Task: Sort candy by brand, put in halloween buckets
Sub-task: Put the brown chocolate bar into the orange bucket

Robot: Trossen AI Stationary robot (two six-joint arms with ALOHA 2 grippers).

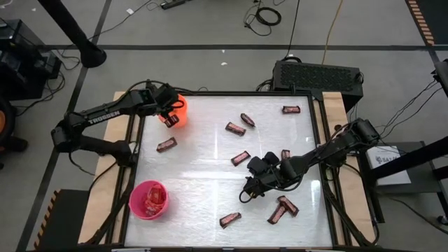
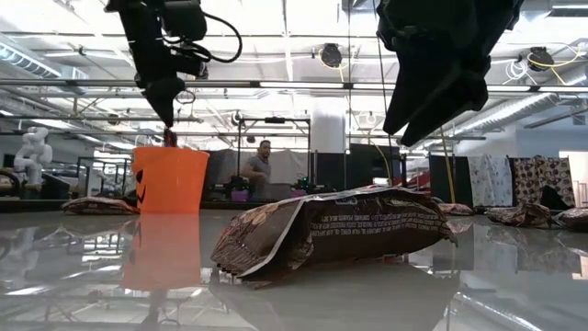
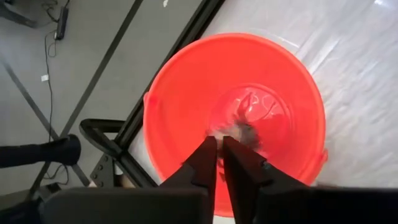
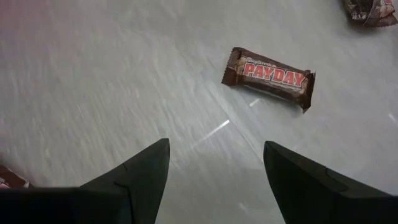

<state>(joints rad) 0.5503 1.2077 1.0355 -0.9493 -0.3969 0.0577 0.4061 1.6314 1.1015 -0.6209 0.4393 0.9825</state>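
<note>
**Currently: drop at orange bucket, pickup pending**

Largest first: desk (image 1: 203, 175) carries scattered candy. Orange bucket (image 1: 179, 109) sits at the far left corner, pink bucket (image 1: 148, 199) near left. Left gripper (image 3: 216, 149) hangs over the orange bucket, jaws narrow, barely parted. Right gripper (image 4: 214, 163) hovers wide above a Payday bar (image 4: 270, 78). Risk: glossy surface may let the bar skid from closing jaws.

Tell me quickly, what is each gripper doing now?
Left gripper: over the orange bucket, fingers slightly parted, letting go of a candy bar.
Right gripper: open, empty, above the table near a PayDay bar.
</note>
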